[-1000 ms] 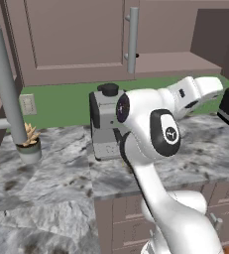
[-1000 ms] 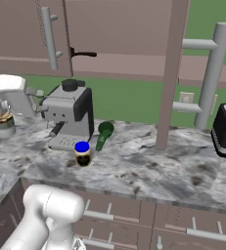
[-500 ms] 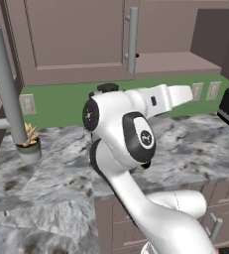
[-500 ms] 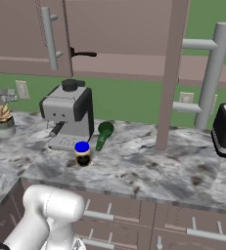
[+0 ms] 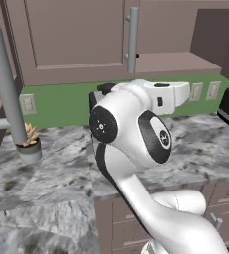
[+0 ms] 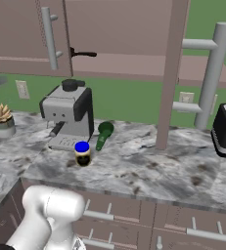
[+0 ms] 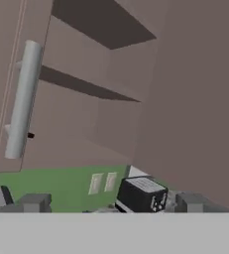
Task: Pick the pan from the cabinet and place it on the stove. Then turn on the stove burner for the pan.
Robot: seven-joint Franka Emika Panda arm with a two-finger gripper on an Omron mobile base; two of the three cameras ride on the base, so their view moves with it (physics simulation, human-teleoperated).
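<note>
End effector (image 7: 111, 204) wide open, empty, facing open cabinet (image 7: 96, 104); thin dark handle, probably pan (image 6: 82, 53), pokes from shelf.

Arm folded high over the table, hand open and empty.

The white arm rises from the base, bends at a bulky dark-jointed elbow above the table (image 5: 61, 178) edge, and its forearm reaches level to the right, below the cabinet (image 5: 76, 39) floor. The hand (image 7: 111, 202) shows in the hand view as two grey fingertips (image 7: 35, 202) standing wide apart, nothing between them, tilted upward toward the open cabinet.
</note>
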